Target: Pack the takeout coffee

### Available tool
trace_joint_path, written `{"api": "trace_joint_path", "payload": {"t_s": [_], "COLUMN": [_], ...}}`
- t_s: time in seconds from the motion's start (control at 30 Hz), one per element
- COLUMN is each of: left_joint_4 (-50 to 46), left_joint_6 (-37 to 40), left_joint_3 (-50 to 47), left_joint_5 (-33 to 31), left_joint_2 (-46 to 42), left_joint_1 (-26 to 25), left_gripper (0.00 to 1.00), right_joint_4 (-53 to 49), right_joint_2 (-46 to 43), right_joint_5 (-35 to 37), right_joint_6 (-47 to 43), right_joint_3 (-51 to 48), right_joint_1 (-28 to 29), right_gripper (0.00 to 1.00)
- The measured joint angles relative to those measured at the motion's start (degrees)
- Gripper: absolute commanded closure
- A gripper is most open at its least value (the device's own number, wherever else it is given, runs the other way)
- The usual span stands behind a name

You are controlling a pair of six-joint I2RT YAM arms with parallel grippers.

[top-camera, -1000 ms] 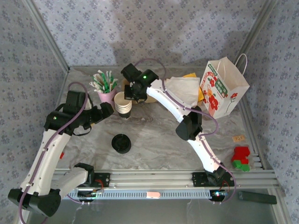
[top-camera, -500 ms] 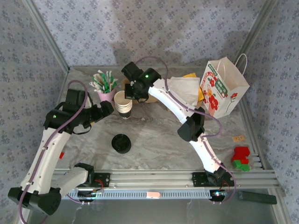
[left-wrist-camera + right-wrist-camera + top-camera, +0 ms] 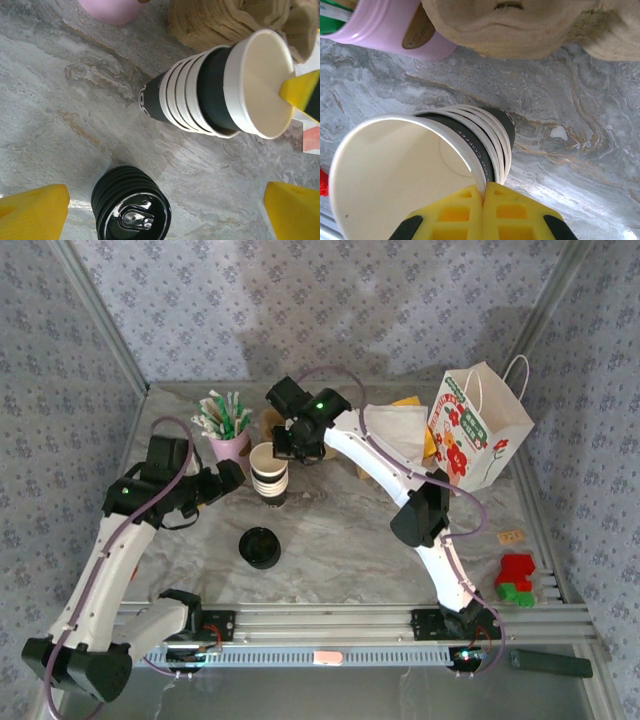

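Nothing's packed: the coffee [image 3: 260, 547] stands well left of the bag [image 3: 478, 430], my right gripper [image 3: 482, 200] pinching the cups [image 3: 400, 170] by the rim, left gripper [image 3: 230, 477] wide

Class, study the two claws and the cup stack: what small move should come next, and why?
Likely the open left claw should advance and close around the lower cups of the stack: the right claw pinches the rim of the top cup, and nothing holds the nested cups below down.
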Motion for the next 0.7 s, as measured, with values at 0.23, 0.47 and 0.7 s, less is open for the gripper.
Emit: {"api": "trace_joint_path", "payload": {"t_s": [0.23,0.47,0.7], "left_joint_4": [6.84,8.46,5.62], "left_joint_6": [-1.31,-1.53,-1.51], "left_joint_3": [-6.99,-7.54,-4.96], "left_joint_5": [5.35,6.56,4.96], "left_joint_2": [1.36,0.5,-2.21], "left_joint_1": [4.24,5.64,5.68], "left_gripper": [0.01,0.0,0.0], "right_joint_4": [2.01,2.05,0.9], "right_joint_2": [-1.33,-2.51,-5.29], "right_joint_5": [-1.42,-1.42,-1.01], "right_joint_6": [1.18,1.31,1.03], "right_joint_3": [-3.13,-2.75,0.04], "right_joint_1": [-0.13,-0.17,-0.22], "right_gripper": [1.0,0.99,0.98]}}
